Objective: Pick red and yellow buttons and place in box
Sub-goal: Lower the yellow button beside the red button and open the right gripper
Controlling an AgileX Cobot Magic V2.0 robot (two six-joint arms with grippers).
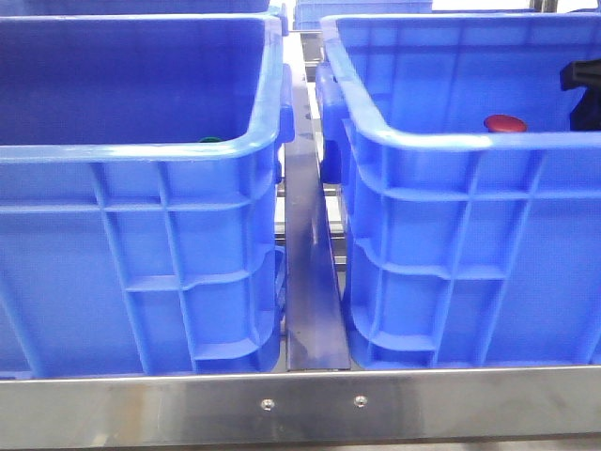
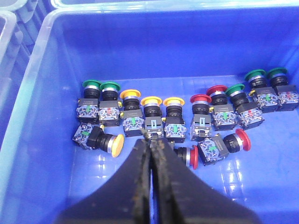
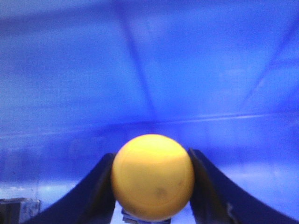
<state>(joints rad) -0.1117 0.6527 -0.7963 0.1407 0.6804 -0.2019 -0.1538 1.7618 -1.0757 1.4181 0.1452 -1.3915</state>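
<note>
Two big blue crates fill the front view, side by side on a steel-edged desk (image 1: 310, 406), with a metal divider strip (image 1: 310, 282) running between them. The left crate (image 1: 141, 272) shows only a sliver of green cap peeking over its near rim. The right crate, the box (image 1: 470, 272), has a red button (image 1: 504, 123) showing just above its near rim, and a black piece of the right arm (image 1: 582, 85) is poking in at its far right side.

Down inside the left crate, through the left wrist camera, there's a crowd of push-buttons on the blue floor: green-capped ones (image 2: 92, 85) at both ends of the row, yellow-capped buttons (image 2: 150, 101) in the middle, red-capped ones (image 2: 201, 99) beside them, and a few tipped over on their sides in front. The left gripper (image 2: 150, 140) hangs right over that row, jaws pressed together, tips just at the base of a yellow button; whether they touch it is hard to judge from here.

Over on the right wrist camera, the right gripper (image 3: 152, 186) has its jaws pinching a yellow button (image 3: 153, 176), dome facing the lens, blurred blue crate wall behind.
</note>
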